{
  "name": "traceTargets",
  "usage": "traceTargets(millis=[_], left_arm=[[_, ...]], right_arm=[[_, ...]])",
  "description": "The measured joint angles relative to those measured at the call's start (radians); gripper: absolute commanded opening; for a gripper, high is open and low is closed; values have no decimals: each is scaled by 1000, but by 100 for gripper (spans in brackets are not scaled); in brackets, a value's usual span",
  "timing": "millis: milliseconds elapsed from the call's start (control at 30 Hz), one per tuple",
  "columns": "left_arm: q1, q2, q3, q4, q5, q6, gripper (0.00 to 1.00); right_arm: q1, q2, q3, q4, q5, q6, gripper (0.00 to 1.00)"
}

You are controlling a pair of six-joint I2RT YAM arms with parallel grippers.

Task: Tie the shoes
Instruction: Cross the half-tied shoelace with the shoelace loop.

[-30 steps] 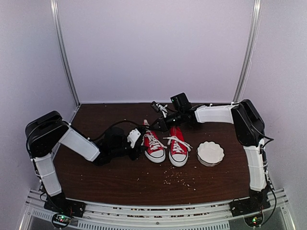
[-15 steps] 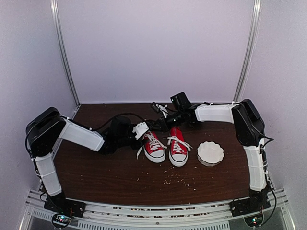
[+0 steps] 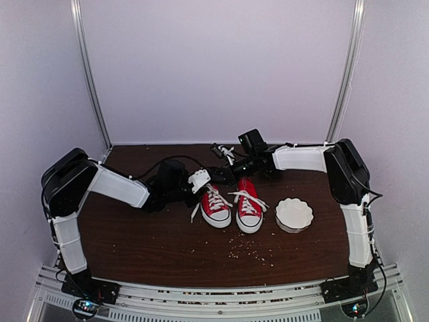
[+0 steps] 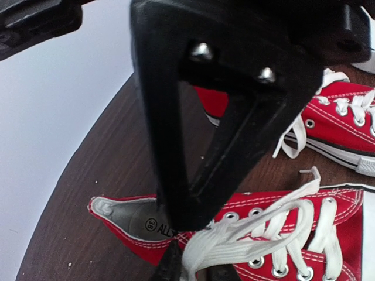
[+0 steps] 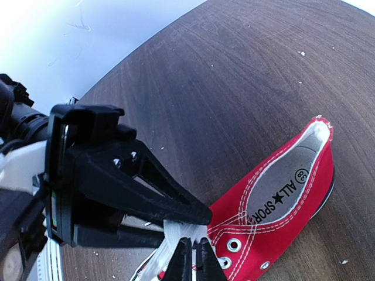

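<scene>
Two red sneakers stand side by side mid-table, the left shoe [image 3: 216,205] and the right shoe [image 3: 249,208]. My left gripper [image 3: 202,180] and right gripper [image 3: 226,176] meet over the left shoe's ankle end. In the left wrist view my left gripper [image 4: 193,264] is shut on a bunch of white lace [image 4: 252,231] of the near shoe [image 4: 351,234]; the right gripper's black fingers [image 4: 234,117] fill the view above it. In the right wrist view my right gripper [image 5: 193,250] is shut on the same lace [image 5: 176,227] next to the left gripper's fingertips [image 5: 193,212], beside the shoe's opening [image 5: 287,190].
A white fluted bowl [image 3: 294,215] sits right of the shoes. Small crumbs [image 3: 251,251] lie on the dark wooden table [image 3: 134,241] in front of them. Metal frame posts and white walls close in the back and sides.
My left gripper has swung from left of the shoes, back and to the right, up to the left shoe's laces beside the right gripper. The right arm has hardly moved.
</scene>
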Motion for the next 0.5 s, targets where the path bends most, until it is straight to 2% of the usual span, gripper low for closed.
traceTargets(millis=[167,500], left_arm=[[44,0,-22,45,59,-51,0],[80,0,-51,102,175,-124,0]], right_arm=[[-2,2,3,-6,-14,-7,4],[-5,102,137,-62,-38,-16,6]])
